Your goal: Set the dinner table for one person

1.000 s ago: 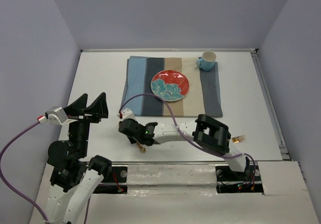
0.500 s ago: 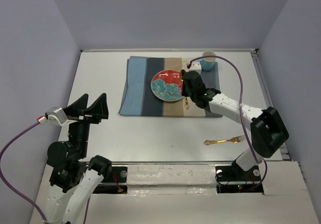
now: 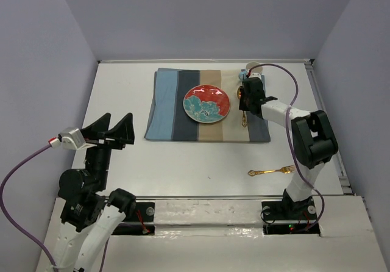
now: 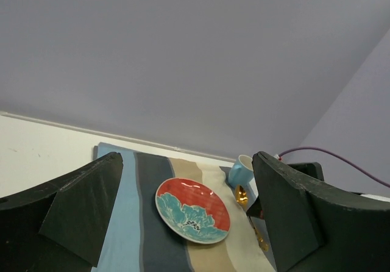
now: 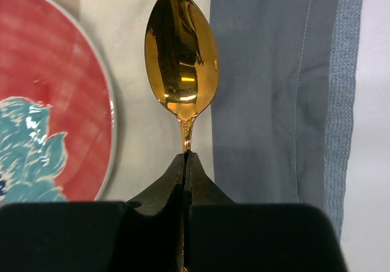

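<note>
White matte table (image 3: 122,89), flat and rectangular, plain surface. It fills the floor of the grey-walled booth ahead of both arm bases and is by far the biggest thing in view. Everything else sits on it.

- Striped mat (image 3: 164,101) in blue, grey and tan lies at the far centre, with a red and teal plate (image 3: 207,103) on its middle.
- Gold fork (image 3: 273,172) lies on bare table near the right arm's base, well apart from the mat.
- Right tool (image 5: 184,162) is clamped tight on the neck of a gold spoon (image 5: 181,55). The bowl sticks out past the fingertips, over the tan stripe just right of the plate.
- Left tool (image 3: 117,122) is spread fully wide and holds nothing, over the near-left part of the table.

Hard to read:
- Blue mug (image 3: 251,72) at the mat's far right corner is mostly behind the right arm in the top view.
- Spoon handle is buried between the fingers in the right wrist view, and I can't tell whether the spoon touches the mat.
- Plate is cut off at the left edge of that view.
- Left wrist view shows just wall in its upper half, and its own fingers block the lower corners.
</note>
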`<state>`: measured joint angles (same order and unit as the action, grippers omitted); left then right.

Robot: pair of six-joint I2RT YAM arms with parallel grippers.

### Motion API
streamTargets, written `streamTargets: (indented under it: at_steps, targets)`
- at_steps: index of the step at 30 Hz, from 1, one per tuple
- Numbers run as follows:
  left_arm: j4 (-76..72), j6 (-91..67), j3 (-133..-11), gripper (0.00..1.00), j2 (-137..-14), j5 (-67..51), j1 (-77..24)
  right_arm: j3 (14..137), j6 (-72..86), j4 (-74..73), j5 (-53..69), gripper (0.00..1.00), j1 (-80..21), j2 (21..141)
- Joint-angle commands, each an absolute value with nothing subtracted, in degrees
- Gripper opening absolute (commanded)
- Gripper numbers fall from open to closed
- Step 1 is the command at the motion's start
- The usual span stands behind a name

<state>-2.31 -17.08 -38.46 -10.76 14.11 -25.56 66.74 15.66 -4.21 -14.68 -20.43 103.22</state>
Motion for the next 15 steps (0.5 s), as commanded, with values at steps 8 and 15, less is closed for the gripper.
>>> streamTargets:
  at_steps: [8, 15]
  targets:
    - [-5.8, -17.75, -38.32, 0.99, -15.46, 10.55, -26.02, 76.37, 13.71, -0.62, -9.31, 0.0, -16.96, 112.06]
    - [-7.03, -20.21, -39.72, 0.99, -24.42, -3.13, -26.1, 72.17, 16.69, -1.76, -10.11, 0.63, -16.96, 105.05]
